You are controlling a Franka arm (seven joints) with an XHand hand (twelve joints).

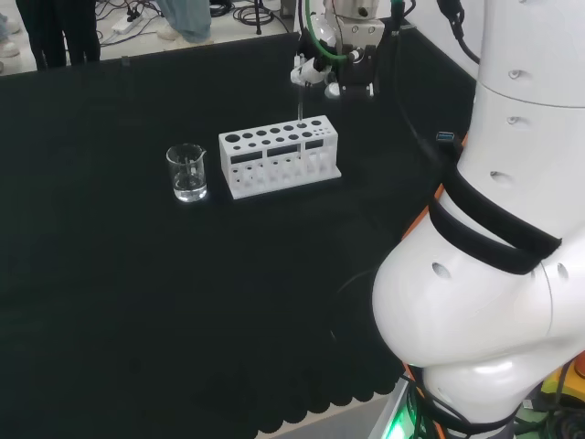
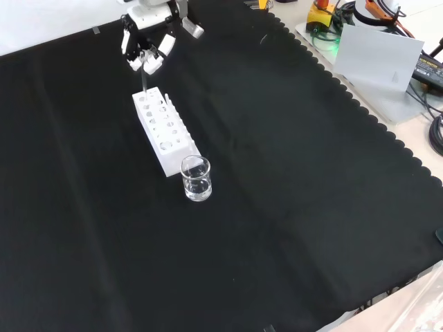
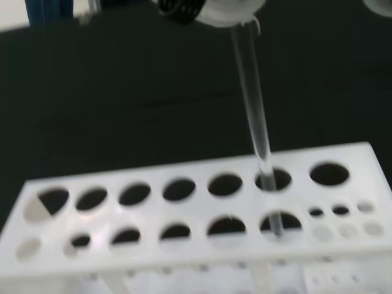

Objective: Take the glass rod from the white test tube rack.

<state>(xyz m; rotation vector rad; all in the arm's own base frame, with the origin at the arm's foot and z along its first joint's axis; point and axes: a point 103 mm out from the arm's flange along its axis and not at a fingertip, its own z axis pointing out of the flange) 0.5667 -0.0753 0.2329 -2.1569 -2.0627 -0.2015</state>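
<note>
Head view, rack: white test tube rack (image 1: 279, 155) stands on the black cloth (image 1: 137, 293), long side across the view, two rows of round holes on its top face.
Head view, rod: glass rod (image 1: 300, 112) rises upright from a hole near the rack's right end, back row; its top meets the hand.
Head view, hand: black and white hand (image 1: 331, 73) sits directly above the rack's right end, fingers curled down around the rod's upper end.
Head view, beaker: clear glass beaker (image 1: 186, 172) stands just beside the rack's left end, apart from it; contents cannot be told.
Head view, arm: white arm links (image 1: 484, 274) occupy the right side.
Front view, rack: rack (image 2: 165, 130) runs diagonally, far end under the hand (image 2: 147, 50).
Front view, rod: thin rod (image 2: 143, 81) runs from the fingertips down into the rack's far end.
Front view, beaker: beaker (image 2: 196, 178) stands at the rack's near end, very close to it.
Wrist view, rod: rod (image 3: 254, 119) passes down through a top-plate hole of the rack (image 3: 202, 214); lower end still inside the rack.
Wrist view, hand: blurred white finger part (image 3: 229, 9) pinches the rod's upper end.
</note>
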